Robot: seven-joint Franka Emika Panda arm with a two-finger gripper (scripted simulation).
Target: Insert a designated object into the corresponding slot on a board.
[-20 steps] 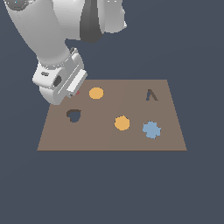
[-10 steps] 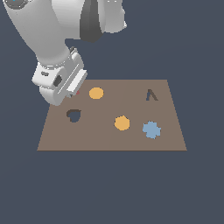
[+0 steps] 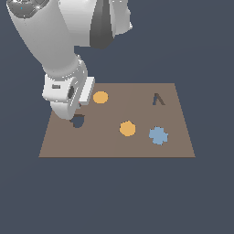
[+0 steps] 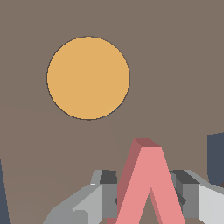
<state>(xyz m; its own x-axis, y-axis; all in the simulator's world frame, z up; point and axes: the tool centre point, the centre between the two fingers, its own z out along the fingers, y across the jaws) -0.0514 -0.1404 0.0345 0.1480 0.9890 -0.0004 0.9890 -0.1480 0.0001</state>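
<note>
**Pink caret piece in the hand, its slot far across the board**

A white robot arm reaches down over the brown board [image 3: 114, 146], at the corner on the exterior view's left. In the wrist view, the hand [image 4: 148, 197] has its two fingers [image 4: 103, 192] pressed against the sides of the pink-red caret piece [image 4: 151, 183], pinching it. The piece stands between them with its apex pointing away from the wrist and its two legs spreading back toward the camera.

The matching slot [image 3: 158, 99], a small dark caret-shaped cutout, lies well apart from the hand, at the far corner of the board on the exterior view's right. Its apex points toward the board's far edge. Judging from this, the coming move is a long carry across the board toward the exterior view's right.

Between hand and slot sit an orange disc [image 3: 100, 97], an orange hexagon-like piece and a blue cross-like piece [image 3: 158, 135]. A dark heart-shaped cutout [image 3: 78, 121] lies just beside the hand.

No brands, labels or writing can be read.
</note>
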